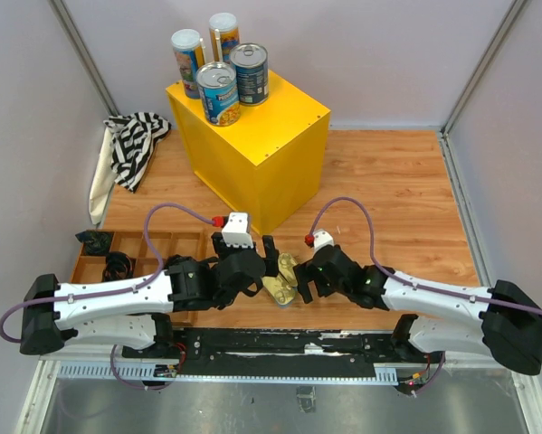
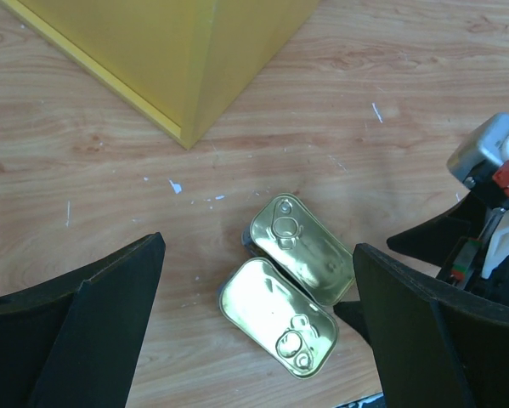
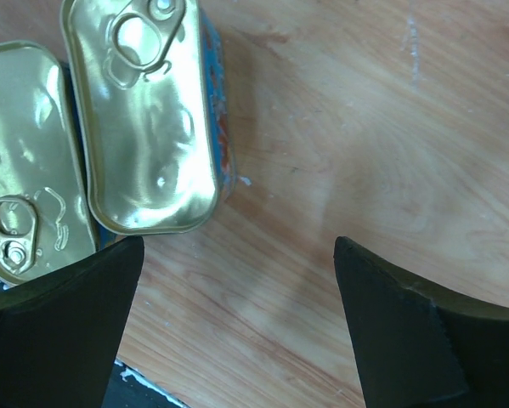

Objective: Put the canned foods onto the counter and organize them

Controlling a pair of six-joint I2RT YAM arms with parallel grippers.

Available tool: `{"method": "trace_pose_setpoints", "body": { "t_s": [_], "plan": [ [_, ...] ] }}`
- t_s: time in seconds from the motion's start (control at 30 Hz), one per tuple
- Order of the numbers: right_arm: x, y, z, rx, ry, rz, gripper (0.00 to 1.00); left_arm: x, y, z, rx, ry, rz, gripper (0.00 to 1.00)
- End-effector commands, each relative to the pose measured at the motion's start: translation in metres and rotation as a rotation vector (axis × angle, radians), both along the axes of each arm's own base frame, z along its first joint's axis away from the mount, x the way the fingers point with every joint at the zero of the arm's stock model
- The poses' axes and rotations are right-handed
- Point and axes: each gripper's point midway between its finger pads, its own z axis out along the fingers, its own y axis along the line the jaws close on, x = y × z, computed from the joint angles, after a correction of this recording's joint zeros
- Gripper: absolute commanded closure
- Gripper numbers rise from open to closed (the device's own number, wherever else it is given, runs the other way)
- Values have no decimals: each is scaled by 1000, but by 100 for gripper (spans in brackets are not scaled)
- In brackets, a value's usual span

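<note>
Lower centre of the top view: two gold tins [image 1: 286, 266] lie touching on the table [image 1: 388, 199], between the left gripper [image 1: 263, 267] and the right gripper [image 1: 305, 276]. Both have their fingers spread wide and hold nothing.

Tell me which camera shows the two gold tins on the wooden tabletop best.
Left wrist: the farther gold tin and nearer gold tin both show whole, lids up, side by side. Right wrist cuts both off at the frame edge. Top external shows them small and partly hidden.

From above, you see the gold tins [image 1: 286, 268] near the counter [image 1: 289, 108] partly hidden by the left gripper [image 1: 265, 268] and right gripper [image 1: 300, 278].
</note>
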Motion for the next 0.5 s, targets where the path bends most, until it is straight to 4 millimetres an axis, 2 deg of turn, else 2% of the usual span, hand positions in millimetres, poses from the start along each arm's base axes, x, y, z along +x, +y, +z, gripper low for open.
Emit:
{"method": "trace_pose_setpoints", "body": {
  "t_s": [0.0, 0.2, 0.47],
  "plan": [
    [-2, 15, -3, 25, -27, 45, 6, 0, -3, 6, -83, -7, 28, 3],
    [4, 28, -5, 29, -43, 64, 6, -1, -3, 2, -72, 3, 18, 3],
    [9, 53, -3, 62, -55, 99, 7, -2, 3, 7, -78, -3, 25, 3]
  ]
}}
